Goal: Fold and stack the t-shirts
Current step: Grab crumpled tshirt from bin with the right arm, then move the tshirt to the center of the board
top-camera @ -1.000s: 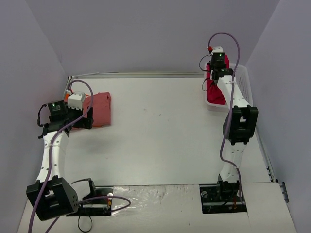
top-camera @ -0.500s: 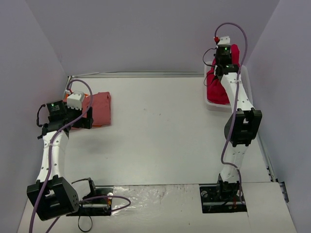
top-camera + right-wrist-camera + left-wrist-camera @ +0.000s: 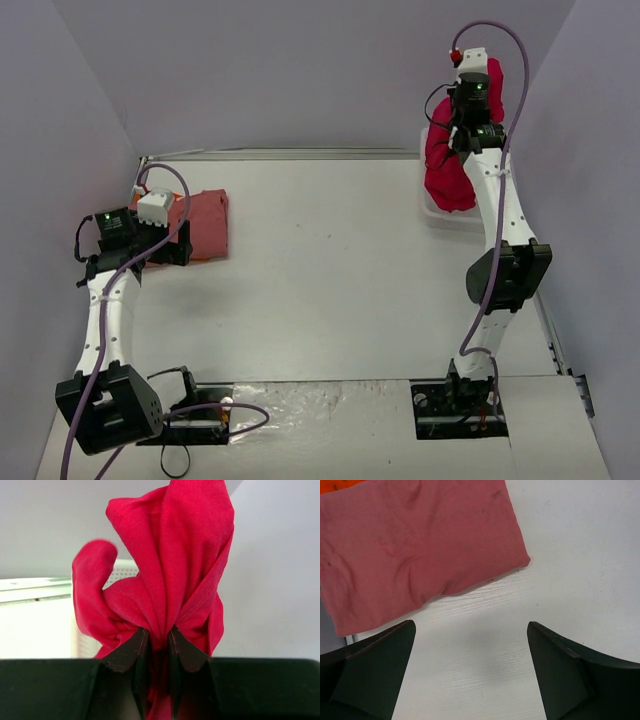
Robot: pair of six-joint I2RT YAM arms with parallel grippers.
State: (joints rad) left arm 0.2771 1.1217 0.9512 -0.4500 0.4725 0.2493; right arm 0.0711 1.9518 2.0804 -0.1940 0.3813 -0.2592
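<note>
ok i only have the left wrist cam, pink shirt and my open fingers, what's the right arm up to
observer: the right gripper is shut on the red t-shirt, holding it high at the far right of the table.
operator: is it clear of the basket
observer: can't tell. in the top view its lower end overlaps the white basket.
operator: and where on the table is my pink one
observer: the salmon pink t-shirt lies folded at the far left.

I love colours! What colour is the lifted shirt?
The shirt is bright red, clearest in right wrist view.
</note>
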